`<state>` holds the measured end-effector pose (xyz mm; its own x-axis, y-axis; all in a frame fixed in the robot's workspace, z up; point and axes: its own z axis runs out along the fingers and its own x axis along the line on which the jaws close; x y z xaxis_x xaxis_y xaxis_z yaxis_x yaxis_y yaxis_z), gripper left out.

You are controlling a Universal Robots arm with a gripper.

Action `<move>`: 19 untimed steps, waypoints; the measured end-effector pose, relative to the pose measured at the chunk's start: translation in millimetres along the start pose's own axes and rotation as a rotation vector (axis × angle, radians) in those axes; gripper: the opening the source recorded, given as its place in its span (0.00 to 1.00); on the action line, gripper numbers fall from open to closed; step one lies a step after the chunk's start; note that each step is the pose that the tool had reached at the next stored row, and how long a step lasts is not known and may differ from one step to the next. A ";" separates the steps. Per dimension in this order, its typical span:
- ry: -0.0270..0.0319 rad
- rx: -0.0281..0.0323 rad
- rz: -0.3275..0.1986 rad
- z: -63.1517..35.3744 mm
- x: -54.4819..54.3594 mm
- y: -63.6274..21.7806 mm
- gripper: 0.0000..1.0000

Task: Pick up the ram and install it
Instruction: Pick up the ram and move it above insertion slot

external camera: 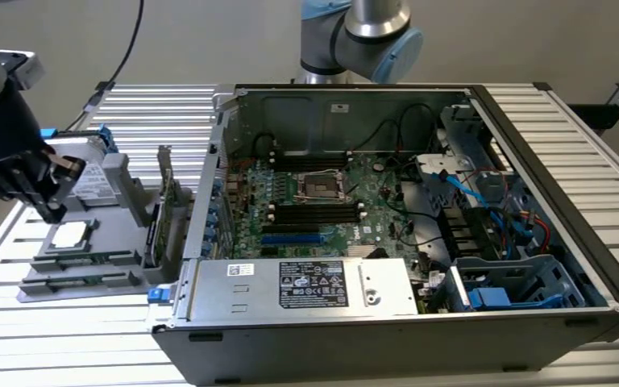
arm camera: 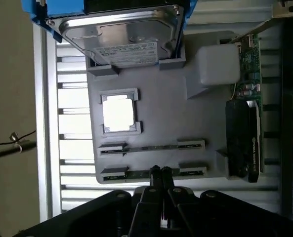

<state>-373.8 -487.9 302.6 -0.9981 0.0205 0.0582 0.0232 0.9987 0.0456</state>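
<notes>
The gripper point(external camera: 49, 213) hangs at the far left of the exterior view, above the grey tray point(external camera: 110, 230), with its fingers pressed together. The ram point(external camera: 78, 279) sits in the tray's outermost slot, lower left of that frame. In the wrist view the closed fingertips point(arm camera: 156, 173) overlap the ram point(arm camera: 136, 173) near its middle; they do not touch it

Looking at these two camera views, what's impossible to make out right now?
- Wrist view: the middle of the thin green ram stick in the grey plastic tray; the shut black claw's fingertips cover it.
- Exterior view: label print on the silver metal power supply, too small.
- Exterior view: ram stick's chips, too small.
</notes>
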 end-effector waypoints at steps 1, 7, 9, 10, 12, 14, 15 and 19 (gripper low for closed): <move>0.0009 0.0011 -0.019 0.7 0.0 0.0 0.10; 0.0059 0.0073 -0.128 3.5 -0.2 -0.2 0.10; 0.0076 0.0094 -0.164 4.1 -0.2 -0.2 0.10; 0.0083 0.0104 -0.182 4.4 -0.2 -0.2 0.10; 0.0099 0.0124 -0.217 4.9 -0.3 -0.2 0.10; 0.0116 0.0146 -0.254 5.4 -0.3 -0.2 0.10; 0.0124 0.0156 -0.272 5.6 -0.3 -0.2 0.10; 0.0157 0.0198 -0.345 6.7 -0.4 -0.3 0.10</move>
<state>-373.8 -487.9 295.9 -0.9461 -0.3188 0.0581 -0.3164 0.9475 0.0458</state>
